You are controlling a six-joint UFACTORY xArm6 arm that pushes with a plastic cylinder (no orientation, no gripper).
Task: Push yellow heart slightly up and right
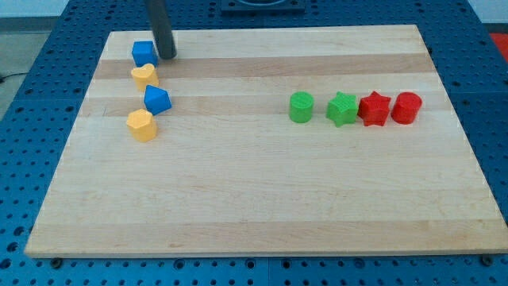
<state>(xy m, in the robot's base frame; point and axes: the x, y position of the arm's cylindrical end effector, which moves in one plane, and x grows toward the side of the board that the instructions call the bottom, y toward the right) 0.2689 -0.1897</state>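
Blue cube nearest, just left of my tip. No jaws, rod only. Sits up-right of yellow heart, beside blue cube: risks wrong-way push.

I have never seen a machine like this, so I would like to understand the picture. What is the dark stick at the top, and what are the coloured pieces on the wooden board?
The dark stick is the end of a robot arm. It has no jaws and holds nothing; it only pushes things with my tip, which slides along the board.

There is one picture, from a single camera looking down at a wooden board on a blue perforated base.

At the view's left, four small blocks form a column: a blue block at the top, then the yellow heart, another blue block, and a yellow block at the bottom. My tip stands just to the right of the top blue block, above and right of the heart.

At the view's right is a row: a green cylinder, a green star, a red star and a red cylinder.
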